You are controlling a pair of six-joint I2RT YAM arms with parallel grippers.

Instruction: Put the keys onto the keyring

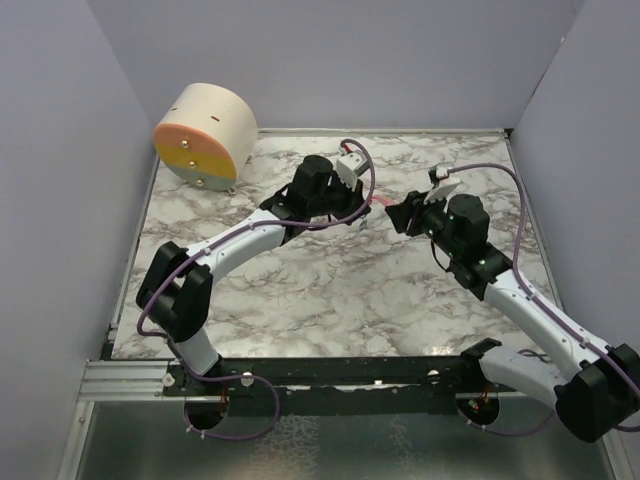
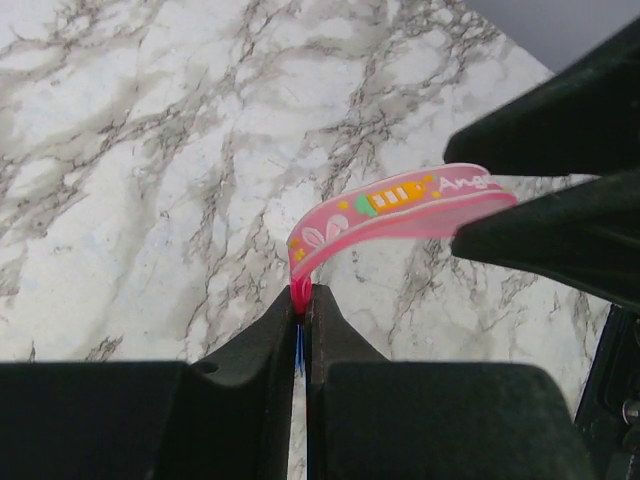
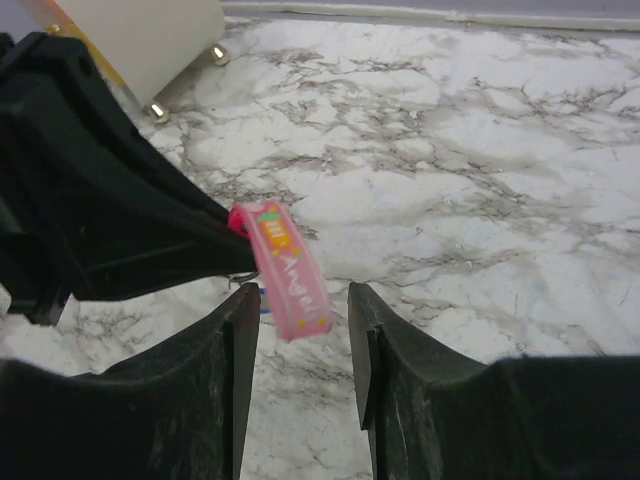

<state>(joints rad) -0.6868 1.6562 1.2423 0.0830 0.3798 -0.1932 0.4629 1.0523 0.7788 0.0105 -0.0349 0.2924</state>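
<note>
Pink strap sat pinched at one end in your left gripper, with a blue sliver, likely the keyring, wedged alongside. Your right gripper stood with fingers apart around the free end, not touching. Closing off-centre could have bent the strap and tugged it from that thin pinch, dropping both.

Worktop: white marble pattern with grey veins, spread beneath the left pincer and the right pincer.
Round drum: cream wall, orange and yellow face, brass studs; far left of the left pincer, in the back corner.
Walls: plain grey, beyond both pincers.
Rail: aluminium, at the near edge.
</note>
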